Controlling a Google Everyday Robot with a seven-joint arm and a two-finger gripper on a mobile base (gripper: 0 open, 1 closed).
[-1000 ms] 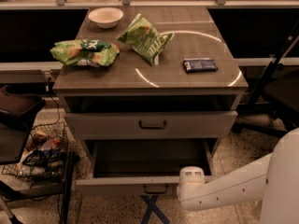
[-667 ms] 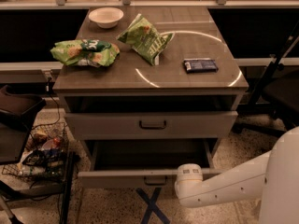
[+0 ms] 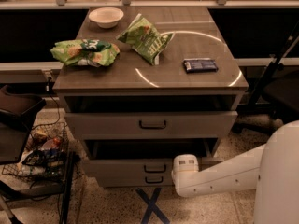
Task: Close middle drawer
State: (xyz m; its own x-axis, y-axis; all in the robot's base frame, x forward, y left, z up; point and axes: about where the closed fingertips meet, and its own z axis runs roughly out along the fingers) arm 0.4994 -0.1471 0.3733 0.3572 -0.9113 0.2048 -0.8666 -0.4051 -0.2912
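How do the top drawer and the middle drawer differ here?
The top drawer has a front and handle about the same size as the middle drawer's. The gripper is at the middle drawer's front, right of its handle; the top drawer is untouched. Both stand partly open.

1. A white bowl (image 3: 106, 17) sits at the back left of the cabinet top (image 3: 201, 41).
2. 2 snack bags: the flat green bag (image 3: 84, 52) at the left edge, the propped green bag (image 3: 145, 36) near the middle.
3. A dark packet (image 3: 200, 65) lies toward the right.
4. A wire basket (image 3: 39, 155) of clutter stands on the floor, left.
5. A blue tape X (image 3: 152, 205) marks the floor, just below and left of the gripper (image 3: 180, 168) by the low drawer fronts.
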